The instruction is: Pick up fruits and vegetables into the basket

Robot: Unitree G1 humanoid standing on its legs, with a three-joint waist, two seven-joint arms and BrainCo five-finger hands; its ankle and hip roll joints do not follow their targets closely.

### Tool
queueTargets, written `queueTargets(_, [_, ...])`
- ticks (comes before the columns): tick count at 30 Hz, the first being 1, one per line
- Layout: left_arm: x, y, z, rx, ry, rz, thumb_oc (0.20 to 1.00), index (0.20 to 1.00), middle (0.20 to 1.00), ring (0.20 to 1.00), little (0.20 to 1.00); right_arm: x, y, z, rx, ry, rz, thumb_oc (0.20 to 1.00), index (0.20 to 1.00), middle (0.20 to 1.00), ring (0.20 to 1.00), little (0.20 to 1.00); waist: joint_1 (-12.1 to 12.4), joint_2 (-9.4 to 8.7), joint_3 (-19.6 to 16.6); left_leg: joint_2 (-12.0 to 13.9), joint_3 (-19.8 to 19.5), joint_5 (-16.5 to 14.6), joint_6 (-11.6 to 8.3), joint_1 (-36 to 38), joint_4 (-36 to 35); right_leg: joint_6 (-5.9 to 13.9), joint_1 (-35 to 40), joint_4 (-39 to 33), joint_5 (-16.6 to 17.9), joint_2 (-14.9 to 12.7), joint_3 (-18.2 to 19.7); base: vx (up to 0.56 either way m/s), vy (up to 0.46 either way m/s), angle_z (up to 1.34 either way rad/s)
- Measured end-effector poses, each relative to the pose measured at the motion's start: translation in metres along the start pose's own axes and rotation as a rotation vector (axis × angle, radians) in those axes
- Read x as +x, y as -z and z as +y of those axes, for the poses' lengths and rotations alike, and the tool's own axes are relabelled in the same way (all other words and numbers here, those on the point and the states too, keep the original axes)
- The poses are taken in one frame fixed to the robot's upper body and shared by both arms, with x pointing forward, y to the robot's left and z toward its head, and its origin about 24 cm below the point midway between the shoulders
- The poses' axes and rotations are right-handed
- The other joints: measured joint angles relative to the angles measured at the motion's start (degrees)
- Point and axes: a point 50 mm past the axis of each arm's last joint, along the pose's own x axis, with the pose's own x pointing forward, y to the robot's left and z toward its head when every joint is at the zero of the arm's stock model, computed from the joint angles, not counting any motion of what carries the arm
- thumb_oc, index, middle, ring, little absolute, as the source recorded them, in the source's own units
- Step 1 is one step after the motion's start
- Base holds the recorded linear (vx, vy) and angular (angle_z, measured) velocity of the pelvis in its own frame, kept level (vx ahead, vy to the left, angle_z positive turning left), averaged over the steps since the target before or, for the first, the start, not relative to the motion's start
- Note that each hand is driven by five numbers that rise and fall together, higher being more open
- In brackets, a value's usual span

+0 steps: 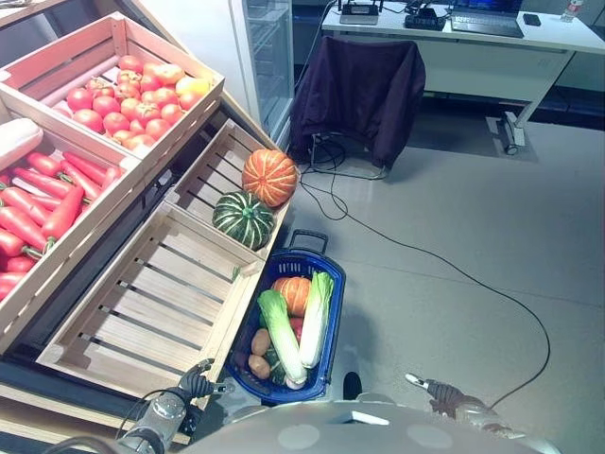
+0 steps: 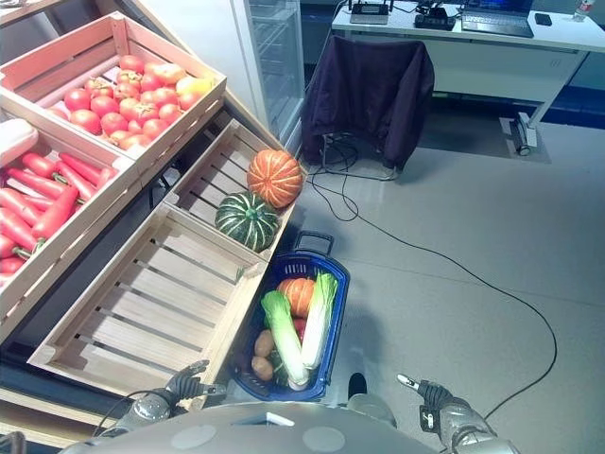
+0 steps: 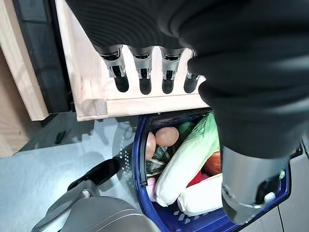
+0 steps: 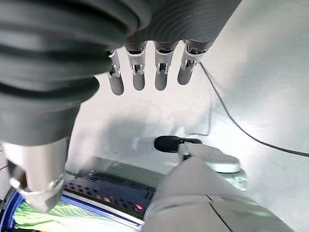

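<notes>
We see the blue basket [image 1: 326, 284] on the floor holding two pale leafy cabbages [image 1: 315, 317], an orange pumpkin [image 1: 293, 293] and potatoes [image 1: 260, 342], while our left hand [image 1: 194, 383] and right hand [image 1: 442, 395] hang beside it, fingers straight and empty.

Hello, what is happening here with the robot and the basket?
The robot is gathering produce into a blue basket on the floor, which holds leafy greens, a small orange pumpkin and potatoes. Both hands are open and hold nothing: the left hand by the empty crate, the right hand over the floor.
</notes>
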Motion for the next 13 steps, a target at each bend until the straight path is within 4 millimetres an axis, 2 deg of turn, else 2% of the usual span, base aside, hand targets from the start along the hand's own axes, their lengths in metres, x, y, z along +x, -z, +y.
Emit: queueTargets(13, [-0.0002, 0.0041, 0.0006, -0.039, 0.009, 0.038, 1.0, 1.0, 1.0, 1.0, 1.0, 0.0, 0.0061, 0.0017, -0.026, -0.005, 0.037, 1.0, 1.0, 1.0, 1.0, 1.0, 0.1, -0.06, -0.3, 0.0, 0.2, -0.1, 0.07, 0.1, 0.0, -0.01, 0.0, 0.0, 0.0, 0.0, 0.4, 0.0, -0.001, 0.0])
